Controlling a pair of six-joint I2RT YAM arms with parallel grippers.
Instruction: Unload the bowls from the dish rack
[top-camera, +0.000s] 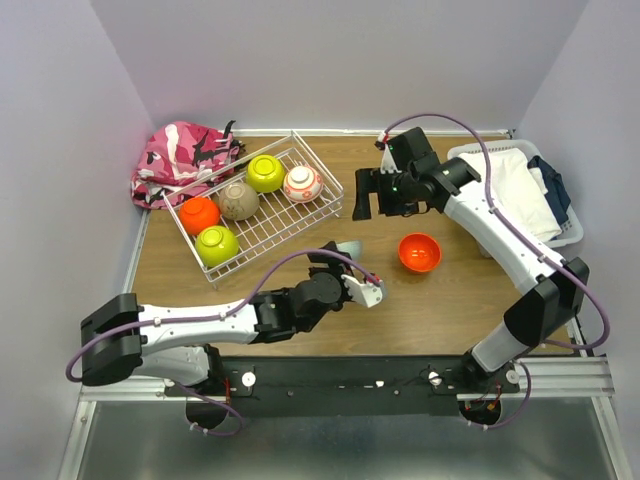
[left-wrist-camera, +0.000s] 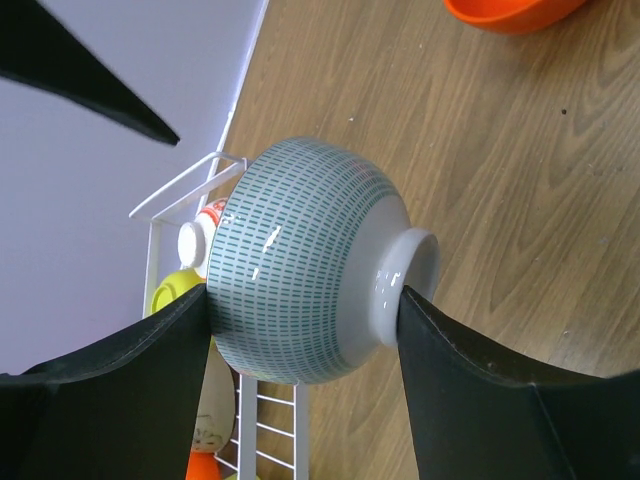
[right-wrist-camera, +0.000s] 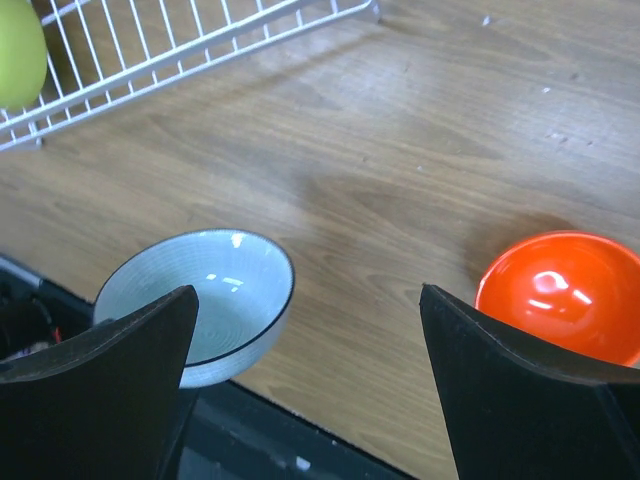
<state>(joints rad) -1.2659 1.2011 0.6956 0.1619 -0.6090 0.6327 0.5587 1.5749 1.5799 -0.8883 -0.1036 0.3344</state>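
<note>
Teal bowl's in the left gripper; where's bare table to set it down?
Bare table for the teal bowl lies between the orange bowl and the near edge. Crowded: the gap between the dish rack and orange bowl, under the right gripper.

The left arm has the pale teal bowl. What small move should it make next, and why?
Probably bring the teal bowl to the open right gripper to hand it over: the left gripper holds it clear of the dish rack, near the orange bowl already set down.
</note>
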